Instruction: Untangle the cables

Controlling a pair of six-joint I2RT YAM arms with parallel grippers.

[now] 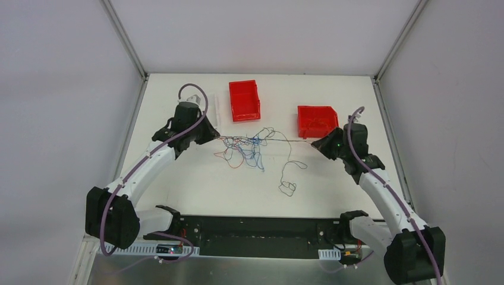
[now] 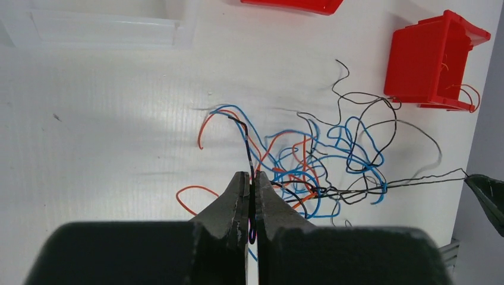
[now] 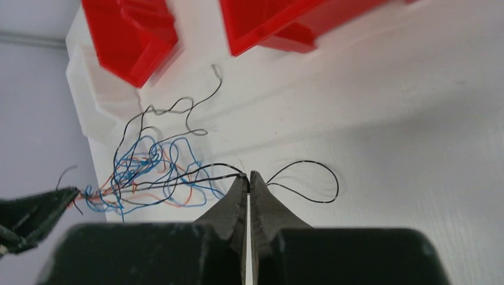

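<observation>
**Robot arms draw a knot of cables from both sides at mid-table**
The left gripper is clamped on a dark strand at the knot's edge. The right gripper pinches a black strand opposite, apparently so that tension teases the blue, orange and black loops apart. A red bin stands just behind the knot.

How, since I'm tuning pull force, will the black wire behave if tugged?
Probably floppy: the black wire loops loosely beside the right gripper. Likely very light, being hair-thin. Tugging may drag the tangle along, since its strands cross there.
</observation>
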